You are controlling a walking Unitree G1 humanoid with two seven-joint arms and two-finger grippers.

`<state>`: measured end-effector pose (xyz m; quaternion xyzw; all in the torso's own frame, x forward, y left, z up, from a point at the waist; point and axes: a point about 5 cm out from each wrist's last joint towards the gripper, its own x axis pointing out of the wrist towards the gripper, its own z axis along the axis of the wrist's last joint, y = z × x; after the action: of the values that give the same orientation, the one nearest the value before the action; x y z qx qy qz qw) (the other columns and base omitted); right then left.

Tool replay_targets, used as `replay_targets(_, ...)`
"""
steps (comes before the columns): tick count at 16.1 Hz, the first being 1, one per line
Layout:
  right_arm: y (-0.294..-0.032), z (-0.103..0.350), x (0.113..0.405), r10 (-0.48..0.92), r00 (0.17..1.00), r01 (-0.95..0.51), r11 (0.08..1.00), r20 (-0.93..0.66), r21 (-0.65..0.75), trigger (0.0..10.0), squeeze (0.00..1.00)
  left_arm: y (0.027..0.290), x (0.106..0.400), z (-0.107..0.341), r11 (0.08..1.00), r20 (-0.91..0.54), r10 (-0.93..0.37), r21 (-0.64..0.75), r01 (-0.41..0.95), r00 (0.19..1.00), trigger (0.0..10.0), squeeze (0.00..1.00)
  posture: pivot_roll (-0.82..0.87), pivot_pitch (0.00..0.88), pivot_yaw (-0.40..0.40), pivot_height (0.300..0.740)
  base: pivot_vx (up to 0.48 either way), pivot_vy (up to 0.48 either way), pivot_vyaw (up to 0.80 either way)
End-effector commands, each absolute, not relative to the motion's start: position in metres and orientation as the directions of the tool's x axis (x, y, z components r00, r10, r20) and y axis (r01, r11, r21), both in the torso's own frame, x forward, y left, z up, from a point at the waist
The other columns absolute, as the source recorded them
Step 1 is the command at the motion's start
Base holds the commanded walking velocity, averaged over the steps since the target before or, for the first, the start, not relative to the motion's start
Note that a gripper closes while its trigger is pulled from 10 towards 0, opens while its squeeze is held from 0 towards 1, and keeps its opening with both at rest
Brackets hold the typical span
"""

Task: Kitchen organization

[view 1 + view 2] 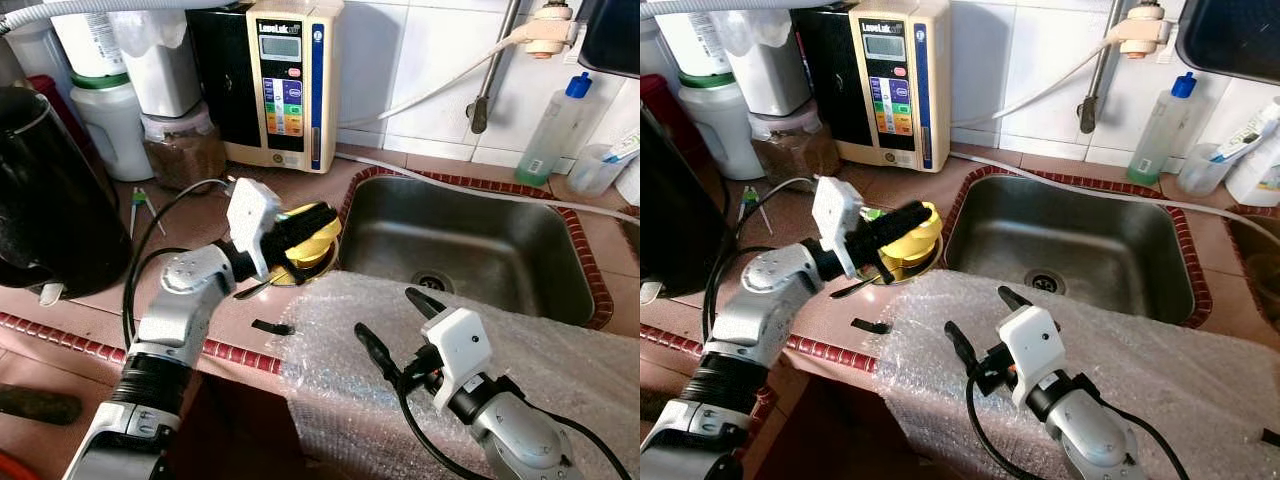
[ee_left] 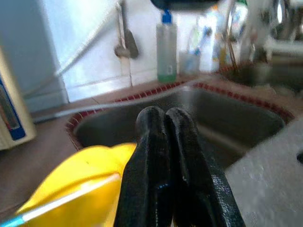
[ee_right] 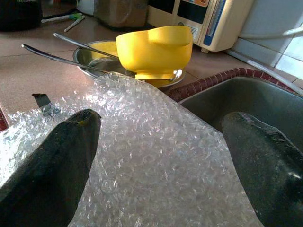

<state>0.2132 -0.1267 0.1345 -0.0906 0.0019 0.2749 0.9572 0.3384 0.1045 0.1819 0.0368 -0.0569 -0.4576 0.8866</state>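
A yellow bowl [image 1: 318, 247] sits in a shallow steel dish [image 3: 93, 60] with two spoons [image 3: 57, 58], on the counter just left of the sink [image 1: 470, 240]. My left gripper [image 1: 326, 216] is shut, its fingers pressed together with nothing between them, lying right over the bowl's rim; the bowl [image 2: 80, 182] shows under the fingers in the left wrist view. My right gripper [image 1: 388, 312] is open above a sheet of bubble wrap [image 1: 530, 345] that drapes over the counter's front edge, with the wrap [image 3: 156, 161] between the spread fingers [image 3: 52, 161] but not gripped.
A water machine [image 1: 285, 80], jars and a black kettle [image 1: 45, 200] crowd the counter's back left. A green-tinted bottle [image 1: 555, 130] stands behind the sink. A small piece of black tape [image 1: 272, 327] lies near the tiled front edge [image 1: 240, 352].
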Motion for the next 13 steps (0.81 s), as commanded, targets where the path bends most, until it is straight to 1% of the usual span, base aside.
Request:
replay_targets(1, -0.129, 0.135, 0.213, 0.523, 0.851, -0.523, 0.833, -0.055, -0.179, 10.0, 0.00, 0.100, 0.335, 0.179, 0.555, 0.034, -0.830, 0.149, 0.819, 0.556, 9.4, 0.00, 0.03, 0.000, 0.014, 0.740, 0.000, 0.000, 0.00)
replay_targets(2, -0.129, 0.135, 0.213, 0.521, 0.852, -0.521, 0.834, -0.054, -0.179, 10.0, 0.00, 0.097, 0.337, 0.176, 0.577, 0.014, -0.813, 0.158, 0.802, 0.582, 9.5, 0.00, 0.03, 0.000, 0.017, 0.740, 0.000, 0.000, 0.00)
replay_targets(4, -0.129, 0.135, 0.213, 0.519, 0.853, -0.520, 0.835, -0.052, -0.179, 10.0, 0.00, 0.095, 0.344, 0.174, 0.638, 0.023, -0.766, 0.145, 0.756, 0.643, 10.0, 0.00, 0.03, 0.000, 0.019, 0.740, 0.000, 0.000, 0.00)
replay_targets(6, -0.125, 0.135, 0.212, 0.520, 0.852, -0.521, 0.836, -0.050, -0.173, 10.0, 0.00, 0.091, 0.353, 0.170, 0.706, 0.014, -0.702, 0.149, 0.693, 0.712, 10.0, 0.00, 0.02, 0.000, 0.024, 0.740, 0.000, 0.000, 0.00)
replay_targets(8, -0.123, 0.135, 0.210, 0.520, 0.853, -0.520, 0.837, -0.050, -0.169, 10.0, 0.00, 0.088, 0.358, 0.169, 0.738, 0.024, -0.669, 0.142, 0.660, 0.743, 10.0, 0.00, 0.02, 0.000, 0.028, 0.740, 0.000, 0.000, 0.00)
replay_targets(10, -0.122, 0.134, 0.208, 0.517, 0.854, -0.519, 0.839, -0.054, -0.163, 10.0, 0.00, 0.084, 0.362, 0.166, 0.750, 0.014, -0.654, 0.139, 0.647, 0.756, 10.0, 0.00, 0.01, 0.000, 0.033, 0.740, 0.000, 0.000, 0.00)
replay_targets(13, -0.122, 0.133, 0.206, 0.514, 0.856, -0.515, 0.842, -0.056, -0.160, 10.0, 0.00, 0.067, 0.354, 0.165, 0.664, 0.027, -0.743, 0.156, 0.731, 0.669, 10.0, 0.00, 0.01, 0.000, 0.037, 0.740, 0.000, 0.000, 0.00)
